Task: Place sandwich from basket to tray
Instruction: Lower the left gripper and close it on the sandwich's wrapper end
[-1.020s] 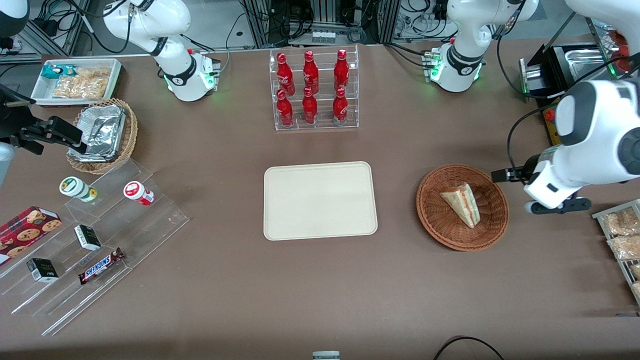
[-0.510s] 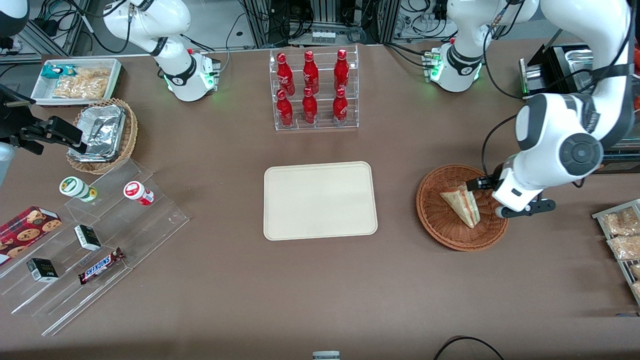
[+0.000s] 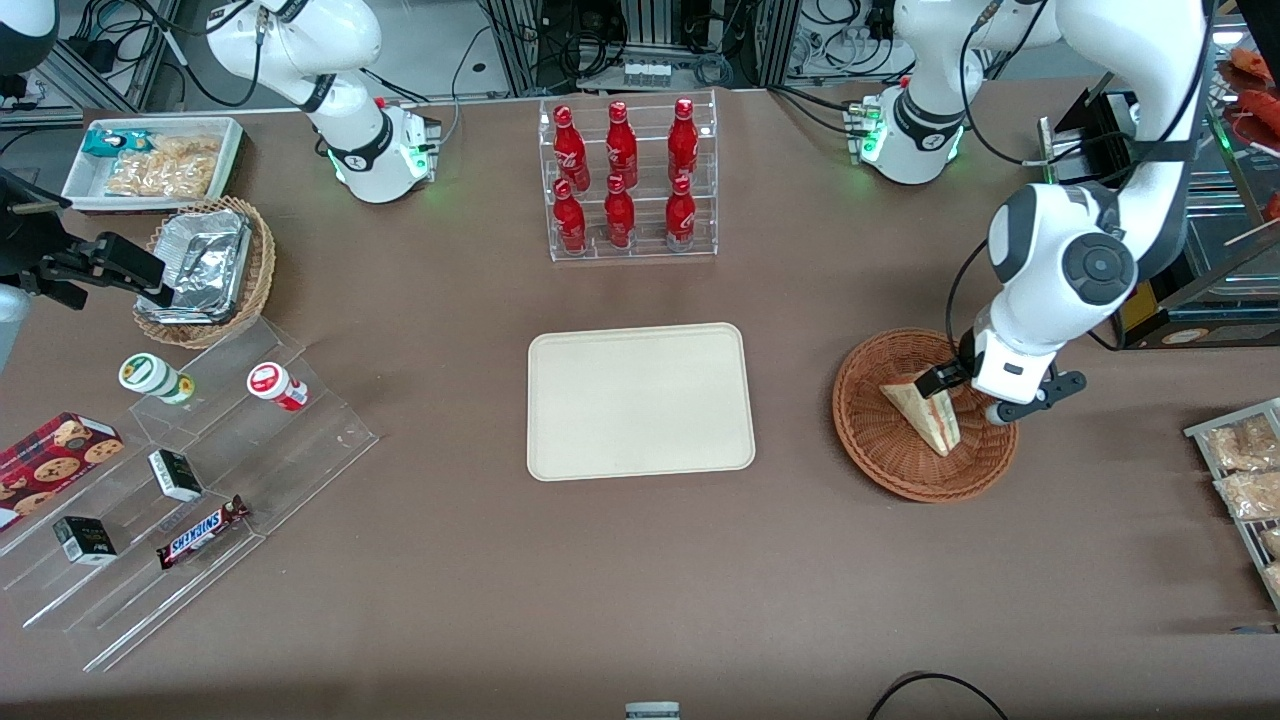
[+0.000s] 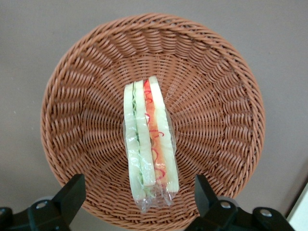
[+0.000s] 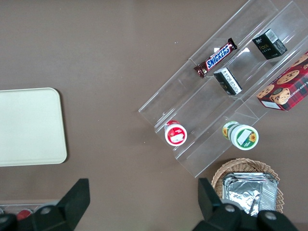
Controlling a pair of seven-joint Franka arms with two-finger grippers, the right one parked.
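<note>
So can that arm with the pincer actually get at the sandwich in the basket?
Probably yes. The pincer hangs open right above the sandwich, which lies alone in the basket, with nothing covering it.

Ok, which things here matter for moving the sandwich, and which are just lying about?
Part of the job:
sandwich, lying in the basket
tray, nothing on it
gripper, open above the sandwich

Just lying about:
red bottles in a clear rack
Snickers bar
foil containers
cookie box
</note>
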